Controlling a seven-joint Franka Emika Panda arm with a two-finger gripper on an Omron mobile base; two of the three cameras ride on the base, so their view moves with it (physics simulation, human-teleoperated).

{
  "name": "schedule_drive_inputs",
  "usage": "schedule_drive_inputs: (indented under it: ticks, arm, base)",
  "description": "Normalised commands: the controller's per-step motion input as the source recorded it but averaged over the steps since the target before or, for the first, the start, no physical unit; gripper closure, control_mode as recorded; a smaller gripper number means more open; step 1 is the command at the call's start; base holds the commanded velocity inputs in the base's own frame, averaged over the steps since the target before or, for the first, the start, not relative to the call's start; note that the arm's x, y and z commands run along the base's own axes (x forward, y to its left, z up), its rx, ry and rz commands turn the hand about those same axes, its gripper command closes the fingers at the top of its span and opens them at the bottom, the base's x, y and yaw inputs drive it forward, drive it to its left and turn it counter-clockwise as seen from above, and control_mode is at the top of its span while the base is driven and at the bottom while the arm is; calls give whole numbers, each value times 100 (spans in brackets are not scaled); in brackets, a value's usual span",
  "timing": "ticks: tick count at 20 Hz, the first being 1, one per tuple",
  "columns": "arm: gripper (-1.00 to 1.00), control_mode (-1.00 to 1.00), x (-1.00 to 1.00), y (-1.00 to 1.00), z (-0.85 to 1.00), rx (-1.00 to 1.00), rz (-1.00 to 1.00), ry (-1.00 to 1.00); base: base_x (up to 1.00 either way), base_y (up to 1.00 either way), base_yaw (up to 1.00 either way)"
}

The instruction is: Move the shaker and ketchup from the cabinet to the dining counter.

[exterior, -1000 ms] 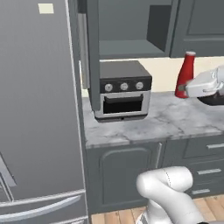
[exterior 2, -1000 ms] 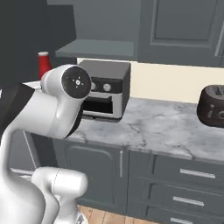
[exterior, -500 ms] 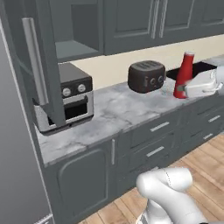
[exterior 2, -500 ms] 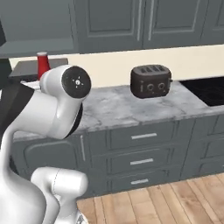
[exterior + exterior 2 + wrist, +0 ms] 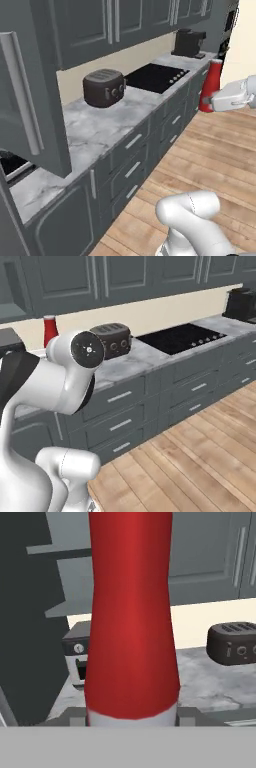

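Ketchup in hand, base swinging away from the cabinet.

Left base view: your end effector [image 5: 209,100] at 3 o'clock is closed on the ketchup [image 5: 210,85], upright over the wood floor [image 5: 200,155]. A second ago the toaster oven faced you; now the toaster [image 5: 104,88], cooktop [image 5: 156,76] and coffee machine [image 5: 189,43] line the surface [image 5: 95,131], so the base has turned and the carry is under way. The cabinet door [image 5: 31,95] hangs open at 9 o'clock, close to your sweep.

Right base view: the ketchup's red top [image 5: 50,329] peeks at 10 o'clock behind the arm.

Hand view: the bottle [image 5: 131,617] sits between the fingertips [image 5: 75,717]; toaster at 3 o'clock. Shaker unseen.
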Motion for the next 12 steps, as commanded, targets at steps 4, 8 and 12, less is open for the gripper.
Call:
schedule_drive_inputs:
  ticks: [4, 8, 12]
  arm:
    - [100, 100, 0, 0, 0, 0, 0, 0]
    - [100, 100, 0, 0, 0, 0, 0, 0]
    - [100, 100, 0, 0, 0, 0, 0, 0]
  base:
    - [-62, 20, -48]
    - [-76, 15, -35]
    - [-80, 12, -32]
